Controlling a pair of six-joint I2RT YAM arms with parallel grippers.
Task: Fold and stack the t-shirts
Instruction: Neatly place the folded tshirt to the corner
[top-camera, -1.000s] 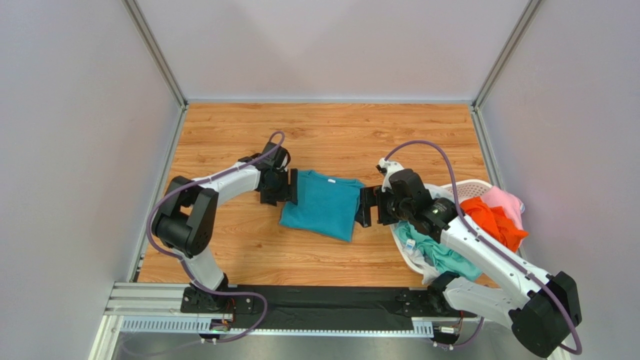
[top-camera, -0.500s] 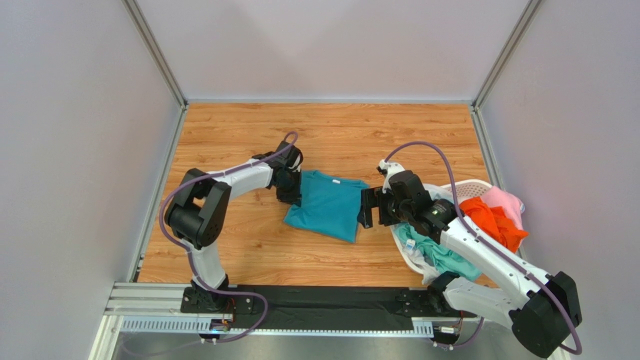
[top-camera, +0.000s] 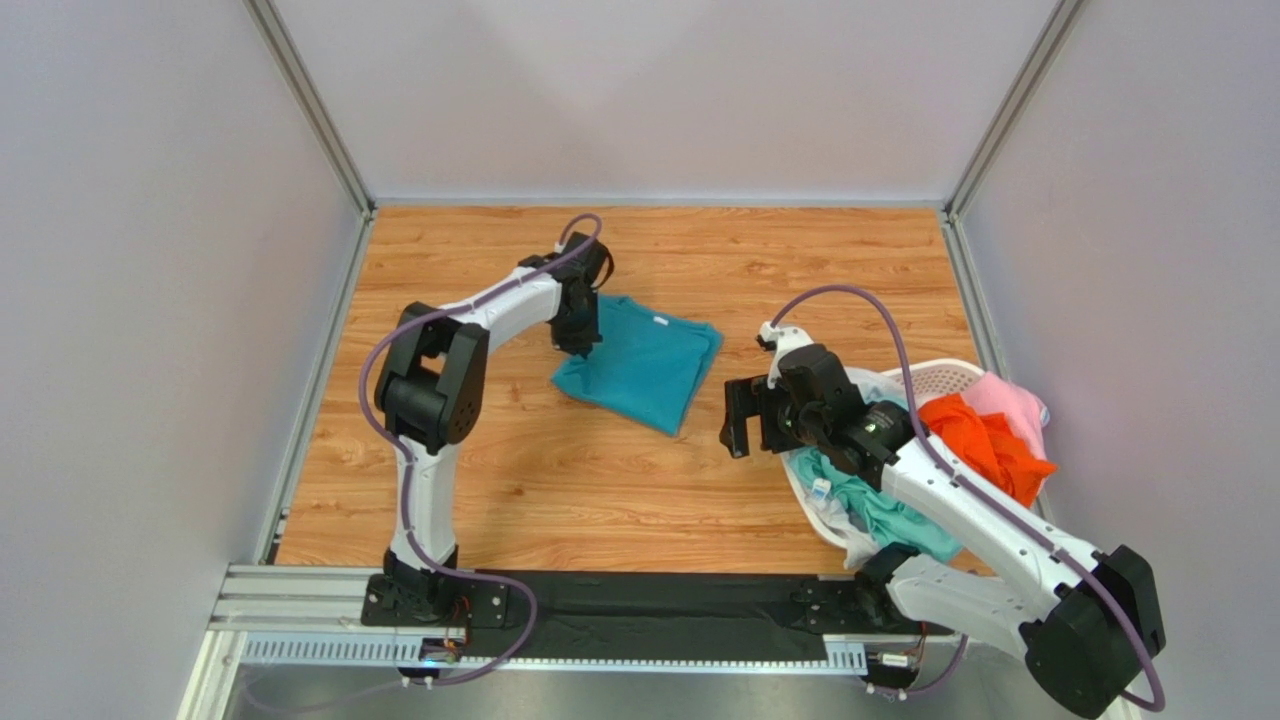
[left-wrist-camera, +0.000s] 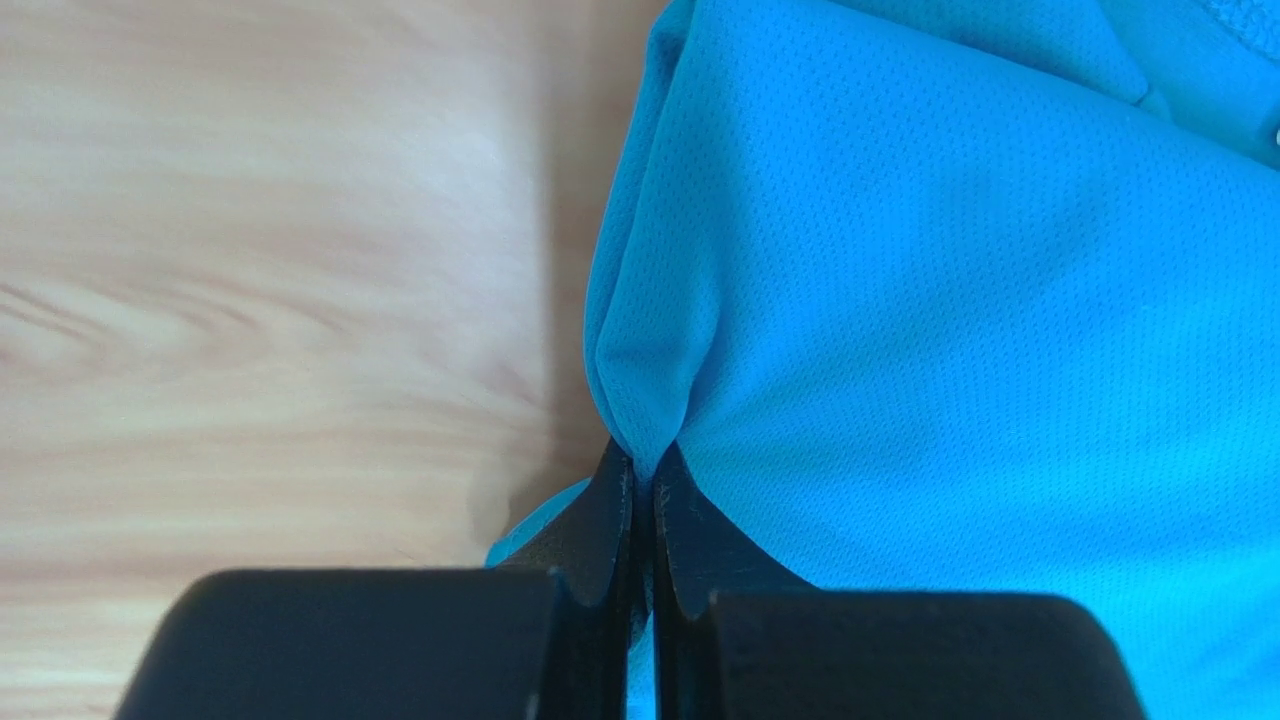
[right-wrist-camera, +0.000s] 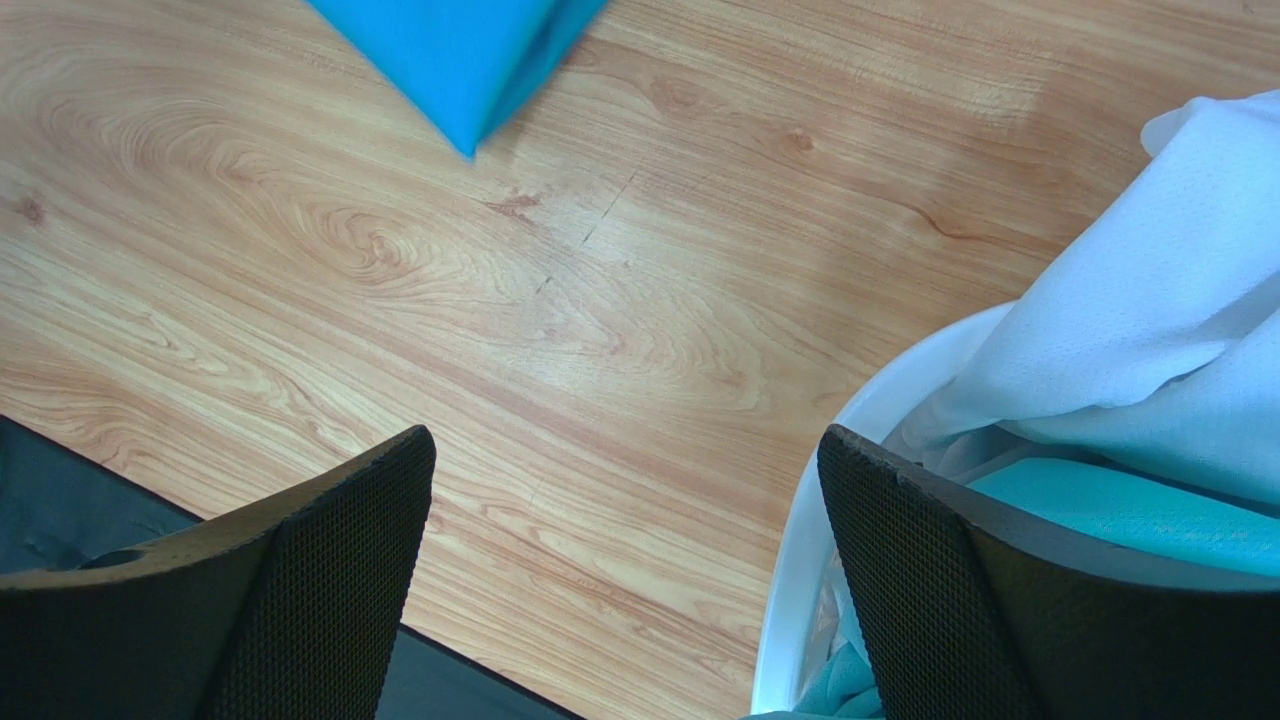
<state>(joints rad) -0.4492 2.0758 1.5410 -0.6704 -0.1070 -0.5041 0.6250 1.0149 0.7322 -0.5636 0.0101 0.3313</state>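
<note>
Early on: pinching the seemingly folded teal shirt's (top-camera: 639, 368) edge tight in the left gripper (left-wrist-camera: 646, 477), with the right gripper (right-wrist-camera: 624, 450) spread empty and other shirts (top-camera: 984, 443) unfolded in the basket (top-camera: 947, 366).

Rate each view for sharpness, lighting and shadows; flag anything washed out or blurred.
Top external: even, soft light, sharp throughout, only faint shadows. Left wrist: the teal t-shirt weave is crisp, the table looks pale and soft, with a dark shadow along the cloth's edge. Right wrist: table grain crisp, no glare, the white t-shirt bright yet textured.
</note>
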